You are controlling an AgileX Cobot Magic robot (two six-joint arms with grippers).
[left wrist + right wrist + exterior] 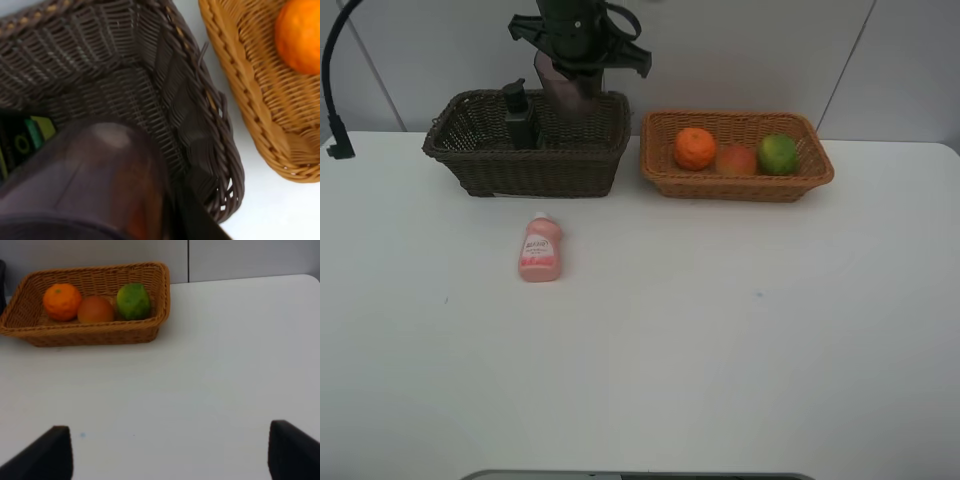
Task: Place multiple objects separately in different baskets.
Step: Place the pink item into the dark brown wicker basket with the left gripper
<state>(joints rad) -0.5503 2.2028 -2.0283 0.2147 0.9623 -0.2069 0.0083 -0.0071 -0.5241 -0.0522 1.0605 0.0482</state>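
My left tool (570,62) is clenched on the translucent mauve cup (90,170), holding it over the right end of the dark brown basket (550,170), far left, just right of the dark green pump bottle (520,115) standing inside. I should lower it straight down, clear of the pump and the wicker wall, and release only once it rests on the base. The small pink bottle (540,250) lies nearer on the worktop (720,330). The orange-tan basket (740,187), far right, holds the orange (695,148), apple-like fruit (737,160) and green fruit (778,153). My right tool (172,455) hangs released.
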